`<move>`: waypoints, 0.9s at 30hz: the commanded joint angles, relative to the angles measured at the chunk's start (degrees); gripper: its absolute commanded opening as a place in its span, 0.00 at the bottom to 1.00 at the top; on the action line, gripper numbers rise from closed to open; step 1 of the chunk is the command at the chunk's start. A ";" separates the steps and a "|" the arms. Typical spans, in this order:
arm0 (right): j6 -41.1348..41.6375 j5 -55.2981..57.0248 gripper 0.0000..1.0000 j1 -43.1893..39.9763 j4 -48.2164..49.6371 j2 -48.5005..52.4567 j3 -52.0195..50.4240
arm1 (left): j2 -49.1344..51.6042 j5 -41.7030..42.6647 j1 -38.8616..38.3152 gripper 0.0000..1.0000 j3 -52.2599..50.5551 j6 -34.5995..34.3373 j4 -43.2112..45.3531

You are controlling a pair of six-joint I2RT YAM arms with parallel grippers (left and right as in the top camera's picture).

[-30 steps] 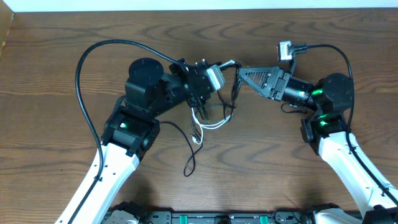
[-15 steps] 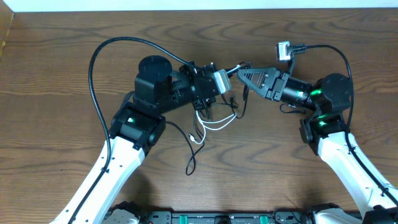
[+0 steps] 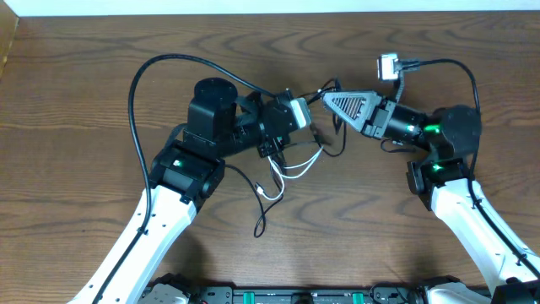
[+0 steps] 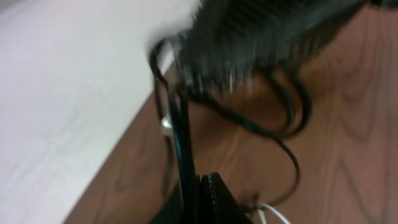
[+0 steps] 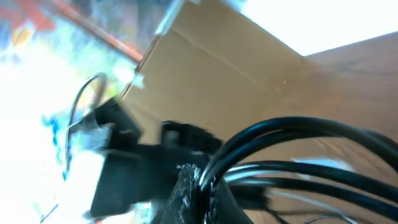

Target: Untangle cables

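Observation:
The cables (image 3: 291, 162) are a loose tangle of thin black cords and one white cord (image 3: 297, 170) on the wooden table between my two arms; one black tail (image 3: 260, 221) trails toward the front. My left gripper (image 3: 289, 100) is shut on a black cable (image 4: 181, 134) that runs straight up from its fingers (image 4: 214, 200). My right gripper (image 3: 326, 98) faces it from the right, a short gap away. It is shut on black cable strands (image 5: 292, 134) that arc away from its fingertips (image 5: 189, 183). The cords sag below both grippers.
Thick black robot cables (image 3: 139, 76) loop behind the left arm and over the right arm (image 3: 451, 66). A cardboard box (image 5: 217, 68) stands beyond the table's far left. The table's back edge (image 3: 270, 10) meets a white surface.
My right gripper has shut on the black cable strands. The left arm has moved slightly down with its cable, dragging the tangle along.

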 commanded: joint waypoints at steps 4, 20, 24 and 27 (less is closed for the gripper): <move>-1.14 -4.44 0.01 0.35 13.90 -0.13 0.35 | -0.09 -0.07 -0.24 0.07 0.87 0.31 -5.44; -1.14 -6.34 0.01 0.33 20.22 -0.15 0.35 | 0.90 -17.03 -0.22 0.08 0.87 0.33 -28.13; -1.11 -6.34 0.01 0.28 20.20 -0.13 0.35 | 0.92 -20.68 -0.22 0.08 0.87 0.33 -32.52; -1.11 -6.32 0.01 0.00 20.20 -0.13 0.33 | 1.09 -21.66 0.04 0.08 0.87 0.31 -34.88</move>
